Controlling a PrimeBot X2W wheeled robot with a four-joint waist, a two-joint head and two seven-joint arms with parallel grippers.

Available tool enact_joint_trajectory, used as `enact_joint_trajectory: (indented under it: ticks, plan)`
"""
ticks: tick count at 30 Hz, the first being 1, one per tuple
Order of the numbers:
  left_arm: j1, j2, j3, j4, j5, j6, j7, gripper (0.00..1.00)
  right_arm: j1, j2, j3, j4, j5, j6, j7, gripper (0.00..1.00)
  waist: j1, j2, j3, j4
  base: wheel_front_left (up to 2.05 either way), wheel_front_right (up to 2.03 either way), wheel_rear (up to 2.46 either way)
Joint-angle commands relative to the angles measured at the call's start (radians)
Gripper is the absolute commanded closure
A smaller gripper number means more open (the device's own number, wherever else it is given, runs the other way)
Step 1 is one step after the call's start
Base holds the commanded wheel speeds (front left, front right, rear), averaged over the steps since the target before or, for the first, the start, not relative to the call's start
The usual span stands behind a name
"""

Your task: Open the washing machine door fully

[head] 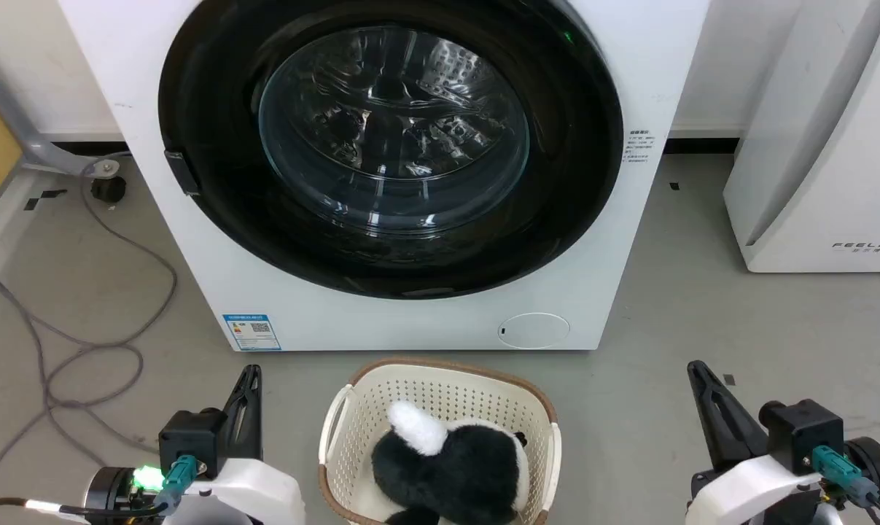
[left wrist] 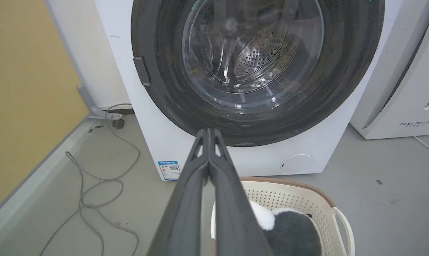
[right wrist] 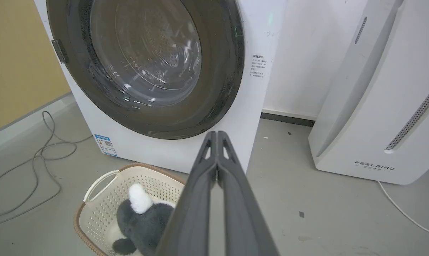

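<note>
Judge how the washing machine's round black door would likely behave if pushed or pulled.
The washing machine door looks rigid: a thick black ring around a bulging glass window, so it should swing as one piece, not flex. Its glossy face is probably slippery; the small tab on its left edge looks the better hold.

The left gripper (left wrist: 209, 132) holds its two dark fingers pressed together, tips before the lower rim of the washing machine door (left wrist: 253, 53), which sits flush in the washing machine (left wrist: 157, 142). A basket (left wrist: 330, 209) holding a plush toy (left wrist: 292, 234) stands just in front. A cable (left wrist: 93, 185) loops across the floor.
</note>
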Motion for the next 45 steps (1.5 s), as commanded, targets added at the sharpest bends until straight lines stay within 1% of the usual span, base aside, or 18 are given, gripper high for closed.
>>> enact_joint_trajectory:
  ticks: [1, 12, 13, 23, 45]
  plan:
    - [-0.015, 0.0, -0.001, -0.005, 0.003, 0.003, 0.0, 1.0, -0.014, 0.0, 0.0, 0.002, -0.008, 0.001, 0.0, 1.0, 0.0, 0.0, 0.0, 0.0, 0.0, 0.0, 0.0]
    - [-0.015, 0.0, -0.001, -0.005, 0.003, 0.003, 0.0, 1.0, -0.014, 0.0, 0.0, 0.002, -0.008, 0.001, 0.0, 1.0, 0.0, 0.0, 0.0, 0.0, 0.0, 0.0, 0.0]
    - [0.0, 0.0, 0.0, 0.0, 0.0, 0.0, 0.0, 0.0, 0.0, 0.0, 0.0, 0.0, 0.0, 0.0, 0.0, 0.0, 0.0, 0.0, 0.0, 0.0, 0.0, 0.0, 0.0]
    - [-0.001, 0.0, -0.005, -0.004, -0.004, 0.014, -0.014, 0.0, 0.001, 0.0, -0.008, -0.006, 0.024, 0.0, -0.014, 0.0, 0.0, 0.0, 0.002, 0.0, 0.0, 0.0, 0.0]
    - [-0.005, 0.0, -0.023, -0.024, -0.012, 0.053, -0.058, 0.0, 0.003, 0.0, -0.019, -0.047, 0.141, 0.0, -0.058, 0.0, 0.0, 0.0, 0.007, 0.003, 0.0, 0.0, 0.0]
